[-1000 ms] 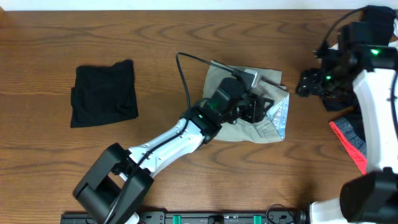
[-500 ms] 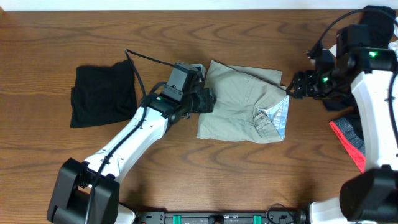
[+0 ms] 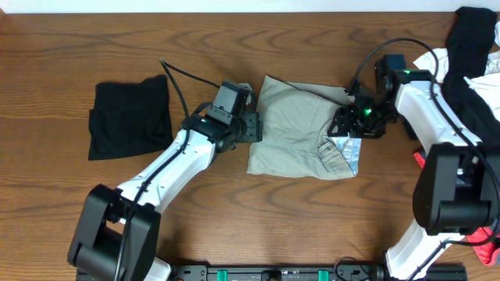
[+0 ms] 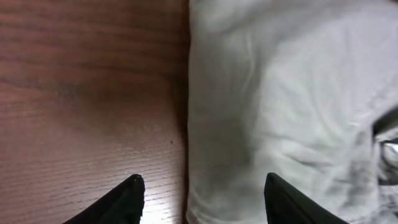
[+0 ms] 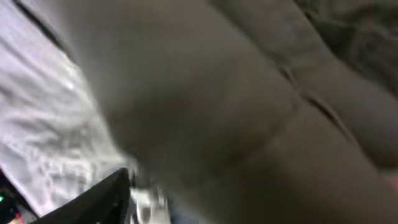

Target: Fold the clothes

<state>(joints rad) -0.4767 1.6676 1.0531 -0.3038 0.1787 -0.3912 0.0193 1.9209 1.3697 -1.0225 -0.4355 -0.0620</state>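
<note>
Overhead: dark wood-grain table (image 3: 312,226) beneath folded khaki shorts (image 3: 293,133) and black garment (image 3: 129,117).

Black left gripper (image 4: 202,180) and right gripper (image 3: 341,125) cap white arms (image 3: 176,160) trailing black cables (image 3: 181,74).

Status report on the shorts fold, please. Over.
Left gripper open, straddling edge of shorts. Right gripper at waistband end, grip unclear. Black garment lies apart.

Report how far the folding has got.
Done: black garment lies folded at left. In hand: khaki shorts, folded mid-table, left gripper open at one edge, right gripper at the other. Left: the heap at far right looks unfolded.
</note>
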